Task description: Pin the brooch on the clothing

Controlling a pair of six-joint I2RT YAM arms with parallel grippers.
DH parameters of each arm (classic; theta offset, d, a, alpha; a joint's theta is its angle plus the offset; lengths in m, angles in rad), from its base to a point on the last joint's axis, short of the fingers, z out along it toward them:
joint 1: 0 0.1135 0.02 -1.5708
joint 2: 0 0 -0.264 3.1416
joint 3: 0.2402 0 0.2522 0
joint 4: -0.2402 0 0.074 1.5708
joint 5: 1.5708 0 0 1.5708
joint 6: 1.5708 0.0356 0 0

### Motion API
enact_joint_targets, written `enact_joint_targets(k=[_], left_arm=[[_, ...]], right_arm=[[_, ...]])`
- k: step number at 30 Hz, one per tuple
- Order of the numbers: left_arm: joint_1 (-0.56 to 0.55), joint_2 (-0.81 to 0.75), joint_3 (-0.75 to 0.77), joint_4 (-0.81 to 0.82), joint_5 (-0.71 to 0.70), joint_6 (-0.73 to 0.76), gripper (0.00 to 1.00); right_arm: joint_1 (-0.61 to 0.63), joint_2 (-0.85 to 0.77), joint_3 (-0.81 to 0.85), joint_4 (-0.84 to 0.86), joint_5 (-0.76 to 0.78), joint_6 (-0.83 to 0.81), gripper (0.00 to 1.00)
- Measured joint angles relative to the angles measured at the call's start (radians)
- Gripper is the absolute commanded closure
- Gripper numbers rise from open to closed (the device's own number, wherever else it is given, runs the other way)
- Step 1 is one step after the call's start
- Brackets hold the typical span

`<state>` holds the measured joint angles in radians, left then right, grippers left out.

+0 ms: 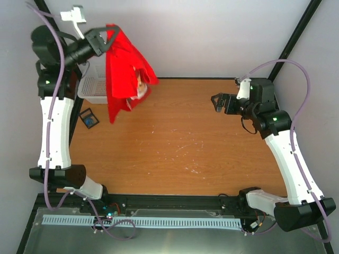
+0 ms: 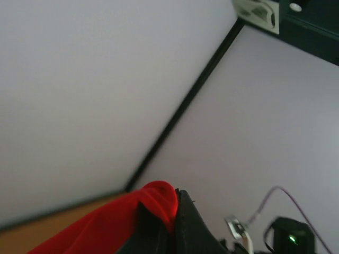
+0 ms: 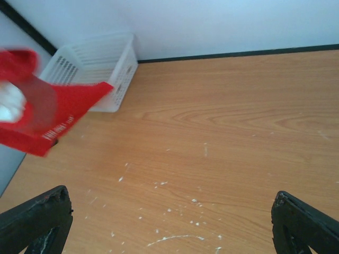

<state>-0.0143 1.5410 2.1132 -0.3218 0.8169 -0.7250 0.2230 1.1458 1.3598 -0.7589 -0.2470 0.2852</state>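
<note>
Well above the far-left corner of the bench (image 1: 180, 143), the red T-shirt (image 1: 124, 69) hangs bunched and folded, its top edge pinched in the left claw (image 1: 107, 39). That claw is clamped tight on the cloth. The left wrist view shows a roll of red fabric (image 2: 106, 225) squeezed against the dark fingers (image 2: 185, 227). A patch of the white and brown print shows among the folds on the shirt's right side. In the right wrist view the shirt (image 3: 53, 114) is blurred, with a strip of white lettering near its lower edge. Whether its hem touches the wood cannot be told.

The brooch (image 1: 90, 121) is apart from the shirt. It shows as a small blue spot on a dark square pad (image 1: 85, 114) lying on the bench near the left edge, just beside the left arm. It is too small for any detail to be made out.

Behind the hanging shirt, a white mesh basket (image 1: 94, 87) stands in the far-left corner against the wall.

The right claw (image 1: 217, 102) hovers over the right side of the bench, well away from the shirt. Its jaws are spread wide and hold nothing, and its two black fingertips (image 3: 37, 222) frame bare, scuffed wood.
</note>
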Motion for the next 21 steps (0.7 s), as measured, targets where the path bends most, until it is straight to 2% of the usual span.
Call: enact_joint_targets(k=[4,7,12,16,21], left_arm=[[-0.041,-0.024,-0.203,0.008,0.087,-0.08,0.99],[-0.086,0.003,-0.281,-0.033,0.115,-0.11,0.99],[-0.125,0.031,-0.281,-0.052,0.146,-0.142,0.99],[-0.128,0.03,-0.227,-0.051,0.167,-0.153,0.99],[-0.128,0.027,-0.191,-0.061,0.203,-0.156,0.99]], right_arm=[[0.001,-0.011,-0.056,0.039,-0.119,-0.01,0.0],[0.013,-0.026,-0.117,0.077,-0.197,-0.039,0.0],[0.108,-0.097,-0.301,0.238,-0.27,-0.148,0.0],[0.202,-0.168,-0.527,0.492,-0.257,-0.258,0.0],[0.251,-0.04,-0.564,0.733,-0.217,-0.425,0.0]])
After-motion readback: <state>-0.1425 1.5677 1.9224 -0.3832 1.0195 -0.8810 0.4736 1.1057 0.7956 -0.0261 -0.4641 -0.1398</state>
